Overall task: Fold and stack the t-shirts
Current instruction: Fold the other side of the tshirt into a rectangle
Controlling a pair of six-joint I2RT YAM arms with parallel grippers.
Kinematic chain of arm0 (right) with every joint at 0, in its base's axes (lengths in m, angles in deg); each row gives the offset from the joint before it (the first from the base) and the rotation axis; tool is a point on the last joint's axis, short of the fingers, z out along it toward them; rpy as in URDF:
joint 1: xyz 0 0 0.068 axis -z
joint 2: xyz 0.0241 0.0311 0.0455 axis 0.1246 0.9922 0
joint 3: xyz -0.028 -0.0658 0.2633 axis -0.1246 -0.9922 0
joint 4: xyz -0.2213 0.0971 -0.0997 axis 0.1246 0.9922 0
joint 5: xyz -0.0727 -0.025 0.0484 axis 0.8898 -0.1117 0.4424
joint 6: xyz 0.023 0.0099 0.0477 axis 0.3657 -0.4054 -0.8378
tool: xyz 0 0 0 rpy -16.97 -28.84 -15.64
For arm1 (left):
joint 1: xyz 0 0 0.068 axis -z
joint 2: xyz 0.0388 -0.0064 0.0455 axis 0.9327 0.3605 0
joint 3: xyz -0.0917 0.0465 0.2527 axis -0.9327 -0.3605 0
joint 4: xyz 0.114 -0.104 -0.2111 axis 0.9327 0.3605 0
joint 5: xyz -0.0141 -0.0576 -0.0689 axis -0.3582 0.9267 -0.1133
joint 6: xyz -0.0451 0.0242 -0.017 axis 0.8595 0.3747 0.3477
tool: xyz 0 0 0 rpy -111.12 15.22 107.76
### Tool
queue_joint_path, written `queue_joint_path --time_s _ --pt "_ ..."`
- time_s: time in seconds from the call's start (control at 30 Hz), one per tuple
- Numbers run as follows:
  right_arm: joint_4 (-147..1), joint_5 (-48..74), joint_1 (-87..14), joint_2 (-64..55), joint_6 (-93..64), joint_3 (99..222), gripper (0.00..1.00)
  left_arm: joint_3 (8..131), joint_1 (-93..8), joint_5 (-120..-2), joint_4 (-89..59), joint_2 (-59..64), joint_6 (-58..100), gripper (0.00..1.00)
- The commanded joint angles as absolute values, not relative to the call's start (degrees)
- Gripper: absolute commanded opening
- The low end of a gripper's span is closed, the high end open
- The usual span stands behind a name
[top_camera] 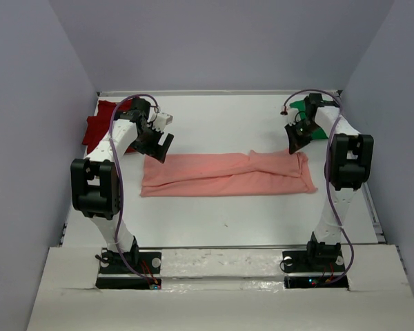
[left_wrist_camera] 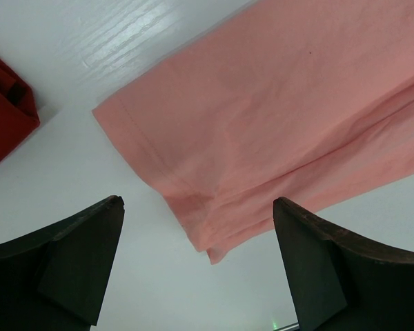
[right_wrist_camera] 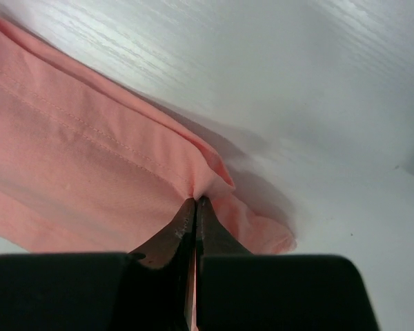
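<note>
Two things: right gripper (right_wrist_camera: 195,201) pinches the pink shirt (top_camera: 228,176) at one end, left gripper (left_wrist_camera: 196,201) gapes wide over the other.

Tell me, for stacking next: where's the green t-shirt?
Top view: the green t-shirt sits in the far right corner, partly hidden by the right arm, beyond the salmon-pink t-shirt.

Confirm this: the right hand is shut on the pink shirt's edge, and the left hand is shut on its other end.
Wrong about the left hand: it is open over the other end of the pink shirt, as the left wrist view shows. The right hand is shut on its edge.
</note>
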State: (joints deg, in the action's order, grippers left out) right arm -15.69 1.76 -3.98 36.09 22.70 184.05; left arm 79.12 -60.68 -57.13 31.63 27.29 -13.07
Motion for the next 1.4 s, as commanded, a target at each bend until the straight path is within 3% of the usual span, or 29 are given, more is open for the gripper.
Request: queue_joint_path --time_s 0.0,0.47,0.9,1.0,1.13,1.37 --pt "-14.56 2.7 -4.26 29.47 23.16 185.0 0.0 80.45 -60.52 -56.95 33.66 24.99 -13.26 0.99" --pt "-10.25 1.82 -4.26 21.04 24.83 180.88 0.0 81.85 -60.34 -56.33 34.45 24.73 -13.18 0.99" --pt "-9.11 0.24 -4.26 20.68 25.01 179.82 0.0 81.59 -60.25 -56.51 34.54 24.82 -13.44 0.99" --pt "-9.11 -0.02 -4.26 20.68 25.18 179.64 0.08 81.77 -60.25 -56.33 34.54 24.99 -13.44 0.99" --pt "-9.28 -0.63 -4.26 21.29 25.01 179.64 0.08 81.5 -60.25 -56.16 34.63 24.73 -13.27 0.99" --pt "-9.37 -1.6 -4.26 22.0 24.74 180.17 0.22 80.8 -60.34 -56.51 34.54 24.38 -13.53 0.99"
